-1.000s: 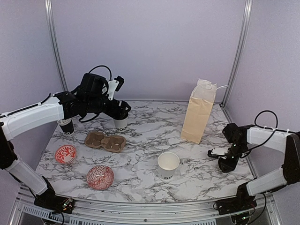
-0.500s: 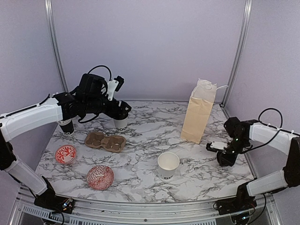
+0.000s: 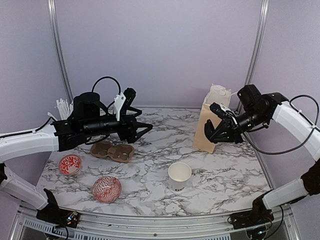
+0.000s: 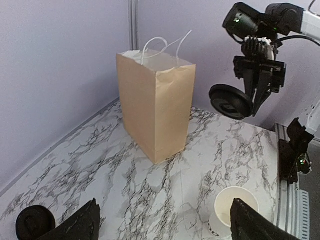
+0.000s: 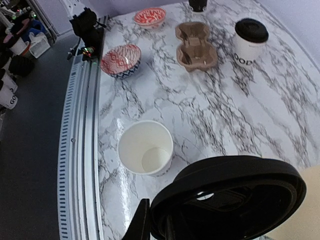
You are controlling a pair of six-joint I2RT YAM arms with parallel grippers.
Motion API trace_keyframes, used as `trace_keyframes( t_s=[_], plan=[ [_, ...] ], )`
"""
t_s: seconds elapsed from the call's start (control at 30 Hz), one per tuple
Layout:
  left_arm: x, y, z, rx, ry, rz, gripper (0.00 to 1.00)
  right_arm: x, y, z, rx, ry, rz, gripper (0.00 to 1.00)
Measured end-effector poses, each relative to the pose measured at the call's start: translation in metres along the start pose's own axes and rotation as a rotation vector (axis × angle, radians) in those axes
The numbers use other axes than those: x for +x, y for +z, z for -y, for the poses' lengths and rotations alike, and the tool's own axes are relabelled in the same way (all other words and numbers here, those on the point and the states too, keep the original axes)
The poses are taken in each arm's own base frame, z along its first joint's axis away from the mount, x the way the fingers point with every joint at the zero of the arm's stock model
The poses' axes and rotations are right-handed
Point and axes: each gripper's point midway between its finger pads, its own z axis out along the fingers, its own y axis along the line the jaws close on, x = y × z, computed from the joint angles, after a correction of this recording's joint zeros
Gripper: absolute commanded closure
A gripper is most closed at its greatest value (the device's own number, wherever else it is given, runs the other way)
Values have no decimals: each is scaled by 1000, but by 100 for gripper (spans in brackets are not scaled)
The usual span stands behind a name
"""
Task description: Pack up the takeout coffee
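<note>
An open white paper cup (image 3: 179, 175) stands near the table's front; it also shows in the right wrist view (image 5: 145, 148) and the left wrist view (image 4: 234, 209). My right gripper (image 3: 217, 131) hangs in front of the bag, shut on a round black lid (image 5: 230, 195), above and right of that cup. The lid (image 4: 231, 101) shows held edge-on. A lidded "GOOD" cup (image 5: 251, 37) stands beyond the brown two-cup carrier (image 3: 112, 151); my left arm hides it from above. My left gripper (image 3: 142, 127) points right over the carrier's far side, open and empty, its fingertips (image 4: 75, 225) wide apart.
A tall tan paper bag (image 3: 212, 120) with white handles stands at the back right. Two red-and-white patterned bowls (image 3: 70, 164) (image 3: 106, 188) sit at the front left. White sticks (image 3: 62, 107) stand at the far left. A dark cup (image 5: 198, 4) holds them.
My right arm rose from the table's right edge and swung up and left to the bag's front, shutting on the lid. My left arm rose a little and stretched right, away from the lidded cup.
</note>
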Motion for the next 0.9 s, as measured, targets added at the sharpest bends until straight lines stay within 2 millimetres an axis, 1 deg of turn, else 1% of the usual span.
trace_keyframes(
  t_s=[0.1, 0.17, 0.23, 0.3, 0.37, 0.4, 0.43, 0.53, 0.63, 0.77, 0.9],
  plan=[
    [-29, 1, 25, 92, 27, 132, 9, -33, 1, -23, -118, -72, 80, 90],
    [-48, 2, 38, 128, 48, 218, 9, -47, 0, -33, -178, -100, 114, 90],
    [-61, 5, 53, 166, 67, 283, 8, -58, -1, -40, -233, -115, 144, 90],
    [-69, 14, 69, 208, 82, 335, 5, -64, -3, -46, -274, -114, 164, 89],
    [-69, 27, 79, 233, 90, 372, 4, -66, -4, -51, -302, -107, 177, 89],
    [-66, 33, 87, 254, 92, 377, 4, -66, -5, -54, -310, -104, 177, 89],
    [-62, 39, 91, 266, 93, 384, 4, -68, -6, -56, -320, -103, 181, 89],
    [-54, 57, 100, 288, 108, 390, 4, -70, -8, -62, -335, -105, 191, 89],
    [-53, 72, 104, 293, 132, 406, 5, -71, -11, -66, -344, -103, 200, 89],
    [-60, 80, 107, 291, 167, 440, 5, -73, -12, -68, -348, -105, 208, 89],
    [-62, 84, 109, 292, 184, 457, 5, -73, -13, -69, -349, -107, 208, 89]
  ],
)
